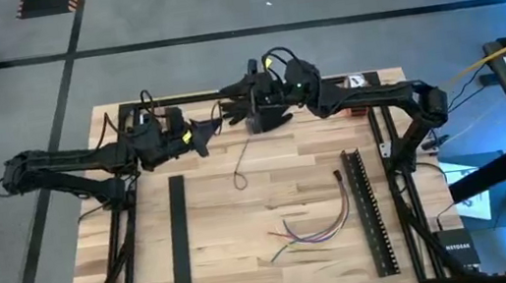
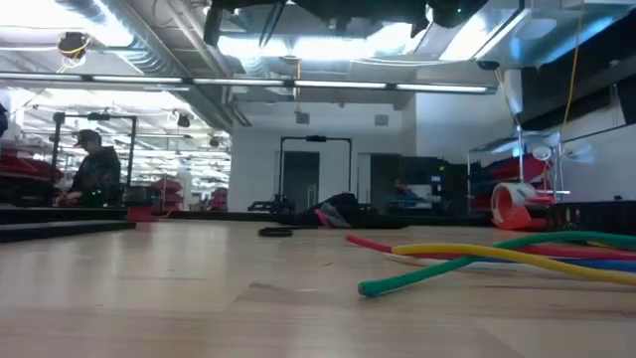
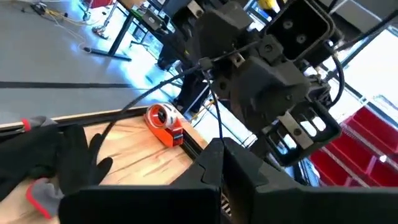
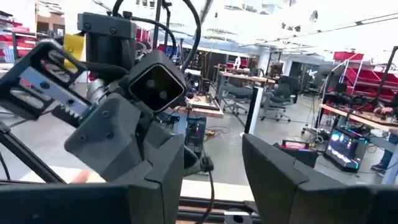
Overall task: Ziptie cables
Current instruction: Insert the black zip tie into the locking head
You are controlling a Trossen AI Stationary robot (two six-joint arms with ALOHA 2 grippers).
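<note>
Loose curved cables (image 1: 313,228) lie apparently unbundled on the tabletop.

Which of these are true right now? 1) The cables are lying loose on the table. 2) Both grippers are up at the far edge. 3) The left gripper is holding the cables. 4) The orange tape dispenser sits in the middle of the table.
1) True: the cables lie unbundled on the table.
2) True: left gripper and right gripper are there.
3) False: the cables lie away from both grippers.
4) False: the tape dispenser sits by the table's edge.
</note>
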